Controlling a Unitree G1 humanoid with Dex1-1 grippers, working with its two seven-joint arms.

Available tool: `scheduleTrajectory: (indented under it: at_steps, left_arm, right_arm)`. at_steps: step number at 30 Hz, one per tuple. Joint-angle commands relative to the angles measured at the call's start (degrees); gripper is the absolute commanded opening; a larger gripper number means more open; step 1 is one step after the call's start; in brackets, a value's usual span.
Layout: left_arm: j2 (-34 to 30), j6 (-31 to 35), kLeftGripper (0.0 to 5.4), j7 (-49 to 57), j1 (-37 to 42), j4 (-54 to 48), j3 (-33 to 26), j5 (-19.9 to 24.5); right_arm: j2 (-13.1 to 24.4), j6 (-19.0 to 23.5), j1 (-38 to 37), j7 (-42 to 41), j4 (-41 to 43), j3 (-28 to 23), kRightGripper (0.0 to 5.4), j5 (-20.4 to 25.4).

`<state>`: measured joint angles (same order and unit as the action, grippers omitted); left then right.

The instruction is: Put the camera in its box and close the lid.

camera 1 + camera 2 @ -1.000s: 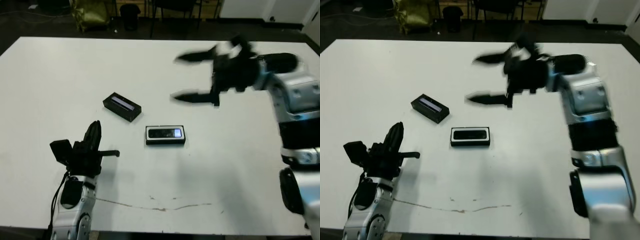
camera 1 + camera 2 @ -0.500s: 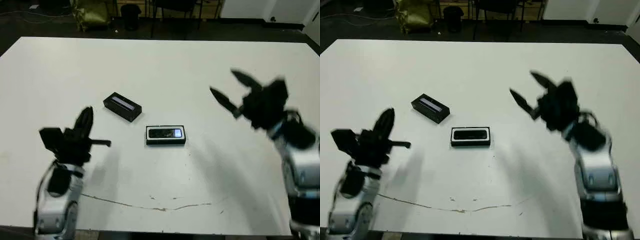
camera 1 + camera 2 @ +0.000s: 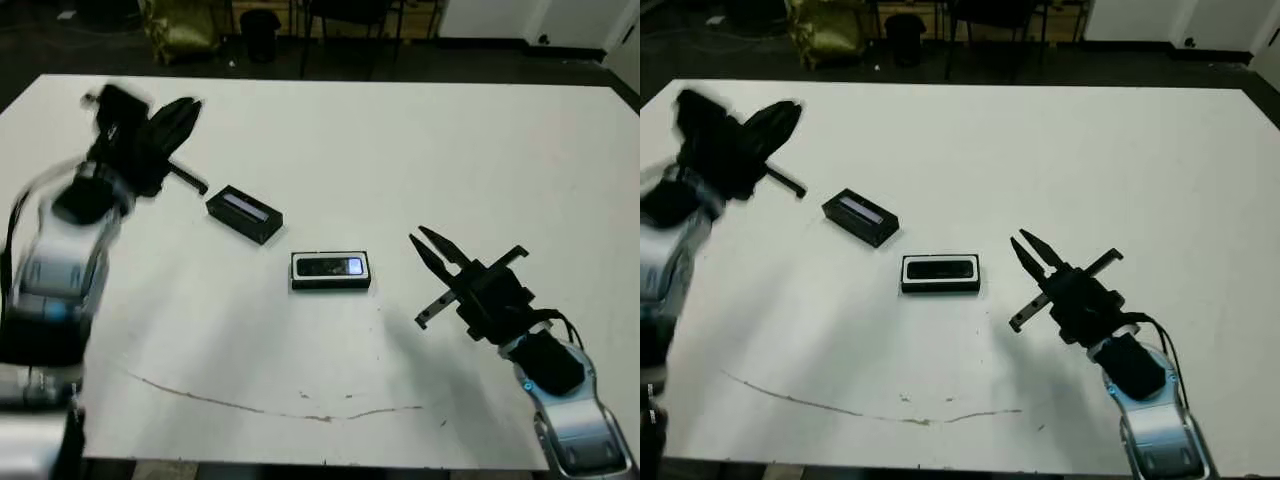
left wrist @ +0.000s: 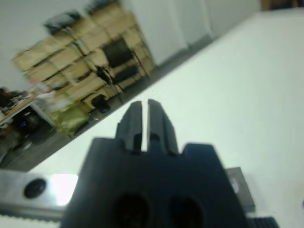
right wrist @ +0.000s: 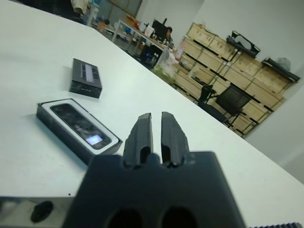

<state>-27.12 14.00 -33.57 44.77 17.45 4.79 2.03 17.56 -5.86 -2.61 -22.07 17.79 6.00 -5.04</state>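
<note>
The right gripper [image 5: 153, 115] hangs empty over the near right of the table [image 3: 480, 150], fingers drawn to a narrow slit, pointing towards the box [image 3: 331, 271] at table centre. The camera [image 3: 333, 266] already lies inside the white-lined tray, so that step looks finished. The lid [image 3: 244, 213] sits apart, just far-left of the box, grey strip up. The left gripper [image 4: 144, 103], also nearly closed and holding nothing, is raised far left beyond the lid, probably placed to fetch it; it would have to widen first.
</note>
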Motion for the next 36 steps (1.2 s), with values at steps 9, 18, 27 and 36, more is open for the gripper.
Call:
scheduleTrajectory:
  at_steps: [9, 18, 27, 36]
  left_arm:
    - [5.4, -13.5, 0.00, -6.8, 27.5, 45.5, 13.9, -16.6]
    - [10.2, -15.1, 0.00, -1.0, 32.3, 57.7, 17.9, -25.1]
    - [12.4, -15.9, 0.00, 1.6, 30.7, 60.5, 22.4, -32.8]
    - [14.4, -15.2, 0.00, 1.6, 27.6, 61.2, 21.4, -33.2]
  right_arm:
    - [-0.2, 2.8, -0.9, 1.1, 0.5, 1.7, 0.04, -1.2]
    - [-1.3, -1.3, -3.2, 2.0, -1.7, 1.3, 0.04, 1.3]
    - [-2.2, -5.4, -6.2, 3.4, -2.9, 0.8, 0.04, 2.0]
    - [-1.2, -4.6, -9.3, 3.9, 0.3, 0.5, 0.04, 0.2]
